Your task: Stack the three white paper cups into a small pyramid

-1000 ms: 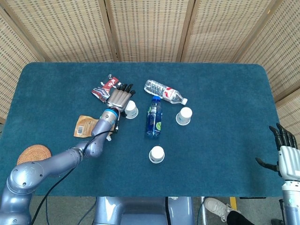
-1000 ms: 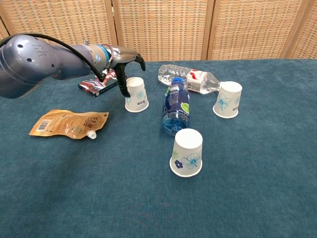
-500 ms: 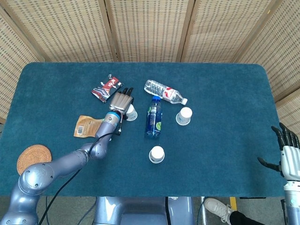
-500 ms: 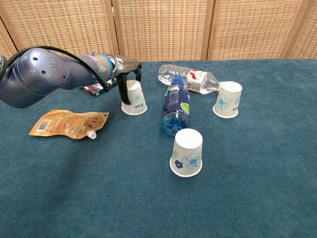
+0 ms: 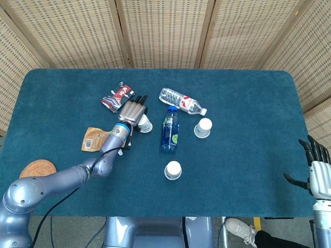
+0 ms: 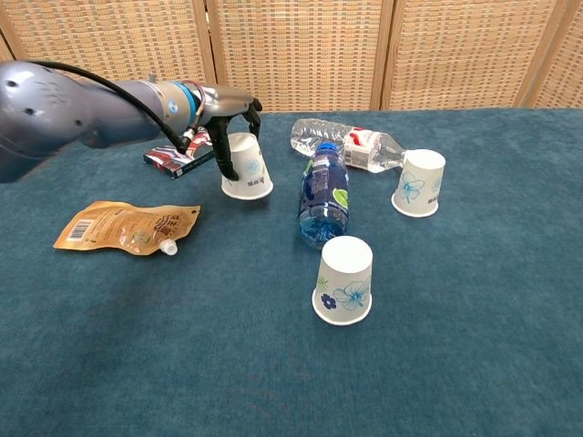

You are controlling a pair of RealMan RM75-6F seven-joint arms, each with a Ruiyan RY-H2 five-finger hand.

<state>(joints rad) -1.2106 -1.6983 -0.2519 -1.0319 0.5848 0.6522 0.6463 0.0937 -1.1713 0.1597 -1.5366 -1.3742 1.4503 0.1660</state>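
Three white paper cups with blue flower prints stand upside down on the blue table. My left hand point(image 5: 133, 112) point(image 6: 228, 118) grips the left cup point(image 5: 146, 124) point(image 6: 247, 169), thumb on its left side and fingers over its top; this cup leans slightly. The second cup point(image 5: 203, 127) point(image 6: 418, 183) stands at the right, beside a clear bottle. The third cup point(image 5: 172, 170) point(image 6: 344, 279) stands nearest the front edge. My right hand point(image 5: 315, 168) hangs open beyond the table's right front corner, holding nothing.
A blue bottle point(image 5: 169, 129) point(image 6: 323, 193) lies between the left and right cups. A clear bottle point(image 5: 182, 101) point(image 6: 346, 146) lies behind it. A red snack packet point(image 5: 117, 96), an orange pouch point(image 5: 95, 138) and a woven coaster point(image 5: 36, 170) lie at the left.
My left hand has closed around the left cup, which now leans and is starting to lift off the table. The right hand and the other cups have not moved.
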